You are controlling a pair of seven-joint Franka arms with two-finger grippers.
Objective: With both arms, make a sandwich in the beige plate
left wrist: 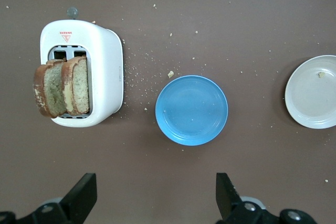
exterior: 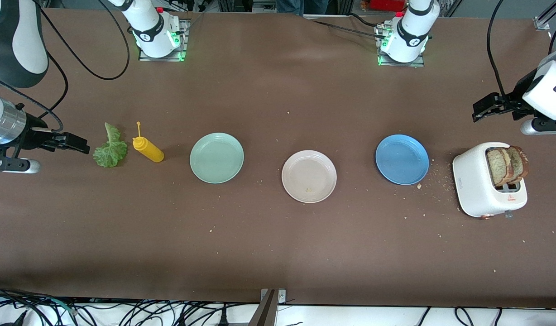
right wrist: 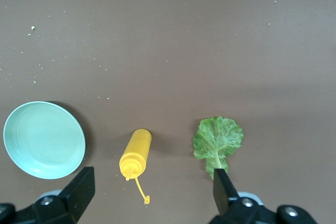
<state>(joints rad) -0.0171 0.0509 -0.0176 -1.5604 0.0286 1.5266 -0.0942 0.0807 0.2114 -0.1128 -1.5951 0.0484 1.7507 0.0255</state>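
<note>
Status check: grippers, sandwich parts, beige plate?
Left gripper and right gripper open, empty. Toast slices in toaster, lettuce on table. Beige plate bare, unobstructed.

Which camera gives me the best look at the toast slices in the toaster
The left wrist view: it looks straight down on both toast slices standing in the white toaster, crusts and speckled faces clear. The front view shows them too, smaller and at an angle. The right wrist view shows none of them.

Open right tool (right wrist: pixel 152 195) over yellow bottle (right wrist: pixel 135 154); lettuce leaf (right wrist: pixel 218 139), mint-green plate (right wrist: pixel 43 139) beside.
</note>
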